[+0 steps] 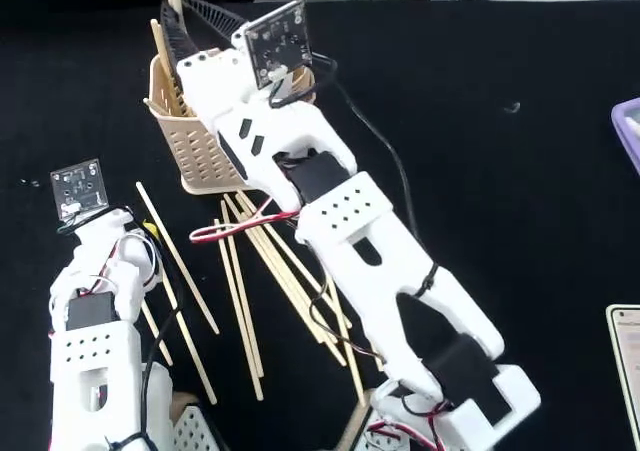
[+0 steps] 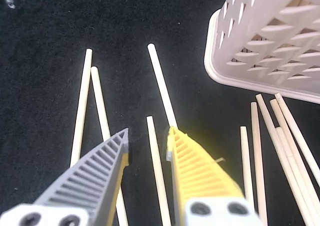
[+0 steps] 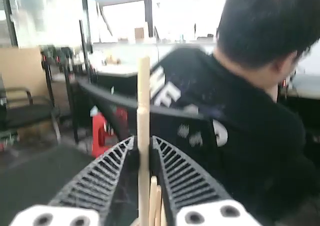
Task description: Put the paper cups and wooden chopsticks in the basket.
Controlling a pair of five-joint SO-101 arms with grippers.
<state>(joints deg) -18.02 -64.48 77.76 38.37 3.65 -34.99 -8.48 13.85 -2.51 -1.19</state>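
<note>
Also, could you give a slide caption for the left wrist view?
Open left hand over loose chopsticks on the black table, beside the basket.

Pale tan chopsticks [image 2: 161, 80], cream lattice-pattern basket [image 2: 214, 55], black table [image 2: 50, 15]

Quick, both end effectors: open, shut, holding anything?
Left end effector: open, empty, above loose chopsticks.
Right end effector: closed on two upright chopsticks.
</note>
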